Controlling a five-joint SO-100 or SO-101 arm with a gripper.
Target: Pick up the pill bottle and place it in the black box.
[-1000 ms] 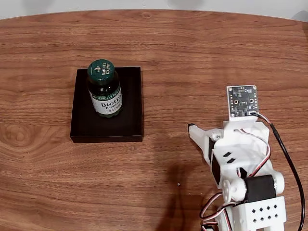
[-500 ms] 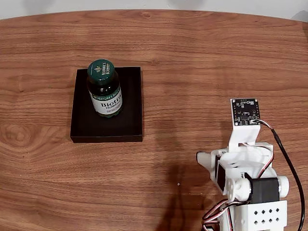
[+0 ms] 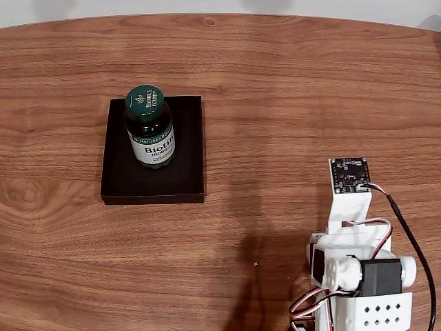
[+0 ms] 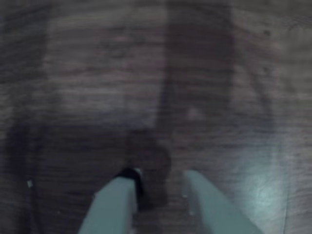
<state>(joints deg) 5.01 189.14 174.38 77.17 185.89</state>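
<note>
Brown wood-grain table [image 3: 289, 89] under even light, pale wall strip along top edge of fixed view. Black box [image 3: 189, 148] left of centre in fixed view, flat on the wood. Pill bottle [image 3: 149, 127] upright inside black box, toward its upper-left part, green cap up, white "Biotin" label facing camera. White arm [image 3: 358, 276] folded at lower right of fixed view, small dark circuit board [image 3: 349, 174] on top, black cable [image 3: 413, 241] trailing down right side. Bottle well apart from arm, up and to the left across bare wood.

Wrist view blurred: gripper [image 4: 161, 175] entering from bottom edge, 2 pale fingers [image 4: 114, 202] with a visible gap between tips, jaws apart, nothing between them. Dark pad on tip of left finger in wrist view. Only dim wood grain and arm shadow beneath jaws.
</note>
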